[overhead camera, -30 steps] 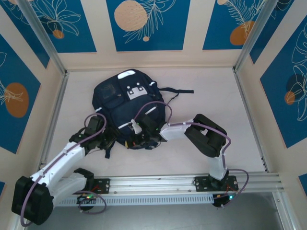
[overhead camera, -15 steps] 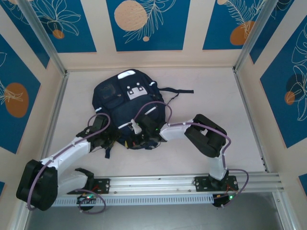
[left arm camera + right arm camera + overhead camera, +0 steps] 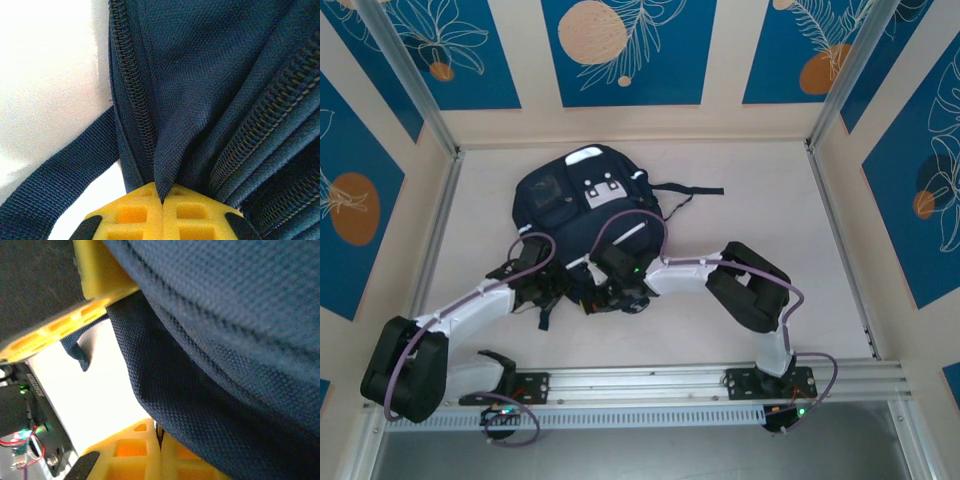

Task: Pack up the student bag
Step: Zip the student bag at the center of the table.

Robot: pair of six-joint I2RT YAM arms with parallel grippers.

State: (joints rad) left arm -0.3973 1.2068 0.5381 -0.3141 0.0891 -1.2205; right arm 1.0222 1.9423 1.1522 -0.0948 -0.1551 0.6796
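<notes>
The left pincer [image 3: 162, 199] and right pincer [image 3: 160, 439] each pinch fabric folds at the six-o'clock edge of the student bag [image 3: 582, 195].

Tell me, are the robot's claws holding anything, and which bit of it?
Yes, both hold the student bag. The left claw pinches a fold of navy fabric beside a zip; the right claw pinches another fabric fold.

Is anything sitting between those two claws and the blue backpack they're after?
Nothing visible stands between them. The left gripper is shut on a fold of the student bag fabric beside a zipper, and the right gripper pinches navy fabric at the bag's near edge, with no gap to cross.
</notes>
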